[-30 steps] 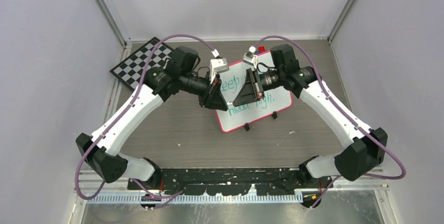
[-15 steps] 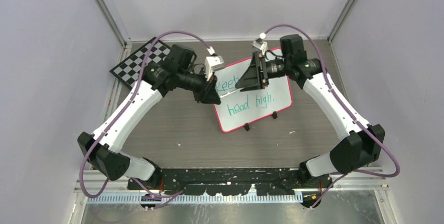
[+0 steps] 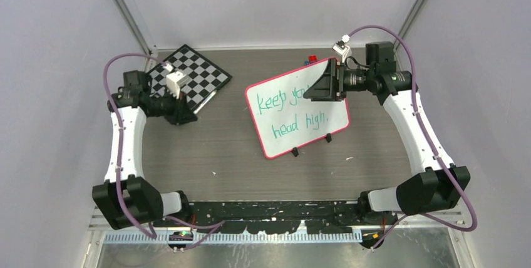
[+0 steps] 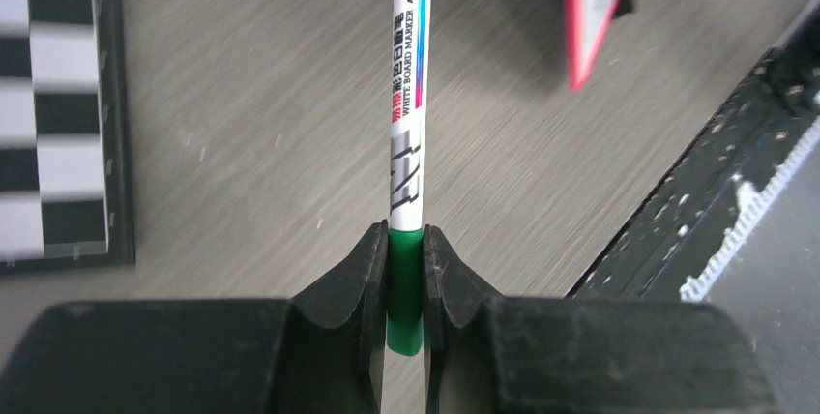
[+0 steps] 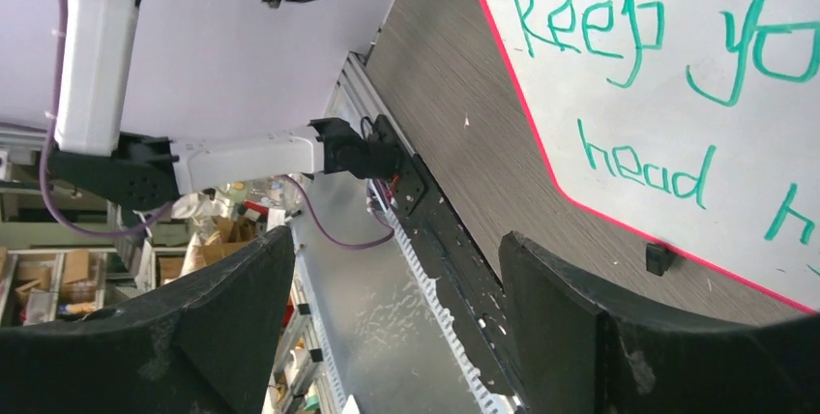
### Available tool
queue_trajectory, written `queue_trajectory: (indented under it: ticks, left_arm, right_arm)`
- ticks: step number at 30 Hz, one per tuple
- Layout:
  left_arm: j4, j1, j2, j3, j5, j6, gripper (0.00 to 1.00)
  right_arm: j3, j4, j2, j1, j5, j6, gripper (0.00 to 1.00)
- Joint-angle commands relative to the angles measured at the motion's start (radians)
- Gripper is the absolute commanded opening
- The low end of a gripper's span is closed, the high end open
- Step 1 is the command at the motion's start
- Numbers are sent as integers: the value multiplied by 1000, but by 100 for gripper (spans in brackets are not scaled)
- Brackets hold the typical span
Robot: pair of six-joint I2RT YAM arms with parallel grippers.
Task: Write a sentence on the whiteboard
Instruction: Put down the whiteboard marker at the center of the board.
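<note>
The grey wood-grain desk [image 3: 206,149] carried two boards. The larger, the whiteboard [image 3: 307,141], sat right of centre, turned so that its near left corner pointed toward the arm bases. It seemed propped up on its feet rather than lying flat, though from above that was hard to judge. The black-and-white chessboard [image 3: 195,75] lay at the far left, well apart from the whiteboard.

The sentence [image 3: 297,118] ran across the whiteboard in green in two lines. "keep" and "head high." were readable, but the right arm covered the end of the upper line.

The right tool [image 3: 317,85] hung over the whiteboard's far right part with its jaws spread wide and nothing between them. In its own wrist view only the desk edge and the rail and metal base beyond it showed in the gap.

The left tool [image 4: 405,240] was over the desk just beside the chessboard's near edge. It was clenched on the green end of a white marker [image 4: 410,95], whose barrel stuck straight out past the fingertips.

Two small black feet [image 3: 294,152] stood along the whiteboard's near edge.
</note>
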Motion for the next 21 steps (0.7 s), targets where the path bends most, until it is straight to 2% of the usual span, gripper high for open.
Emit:
queue_trajectory:
  ticks: [1, 3, 5, 14, 21]
  left_arm:
    - [-79, 155, 60, -110, -36, 267, 0]
    - [-46, 217, 95, -164, -73, 316, 0]
    - [3, 233, 131, -225, -132, 344, 0]
    - [326, 235, 235, -402, -329, 306, 6]
    - [457, 235, 294, -469, -399, 322, 13]
  right_arm:
    - [-34, -41, -57, -10, 25, -77, 82]
    - [-44, -55, -64, -11, 41, -97, 82]
    - [-47, -75, -68, -12, 58, -124, 82]
    - [-48, -167, -76, -14, 200, -231, 83]
    - [-58, -190, -84, -12, 257, -279, 83]
